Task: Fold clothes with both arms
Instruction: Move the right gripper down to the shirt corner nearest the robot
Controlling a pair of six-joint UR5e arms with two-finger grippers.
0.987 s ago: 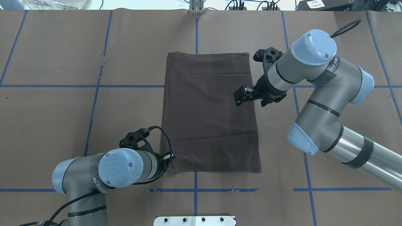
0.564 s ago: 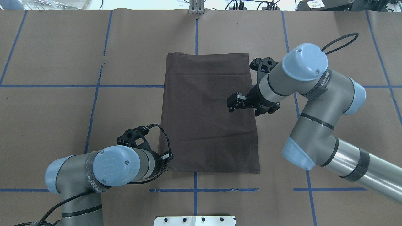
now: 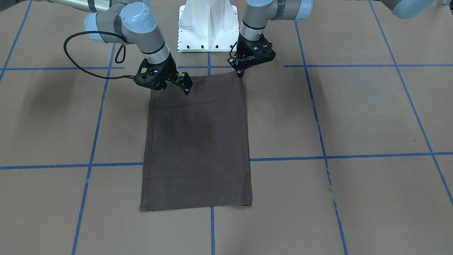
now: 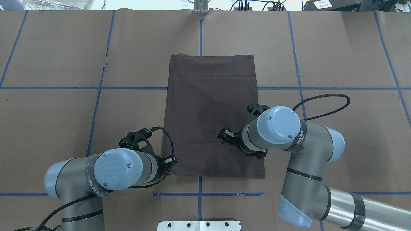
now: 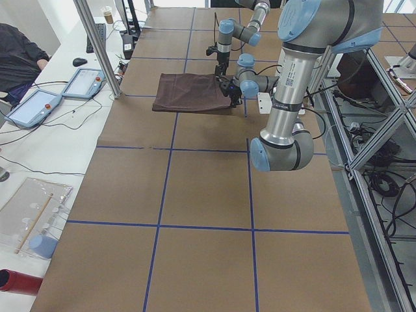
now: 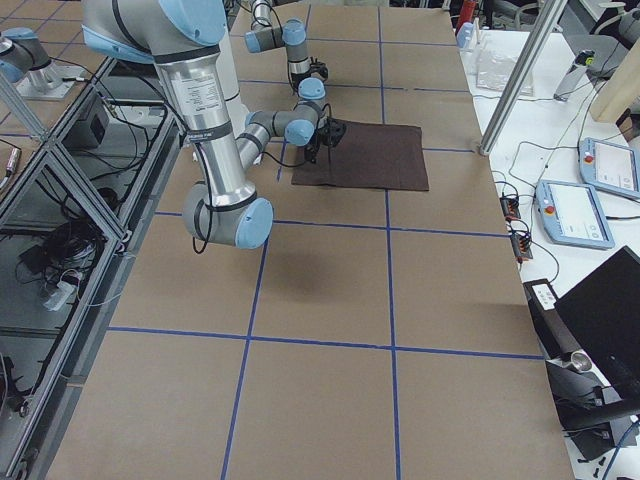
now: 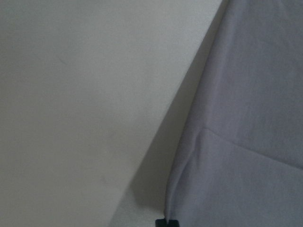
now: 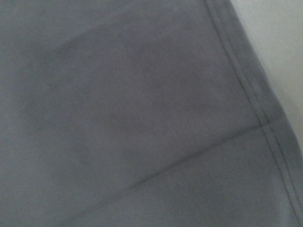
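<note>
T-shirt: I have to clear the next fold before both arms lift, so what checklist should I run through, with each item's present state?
1. T-shirt lies flat as a tidy rectangle: ok.
2. Left gripper is at the near corner on its side: ok.
3. Left fingers are closed on that corner: ok.
4. Right gripper is at its own near corner: not ok. It hangs over the cloth, inboard of the edge.
5. Right fingers are touching the cloth: cannot tell.
</note>
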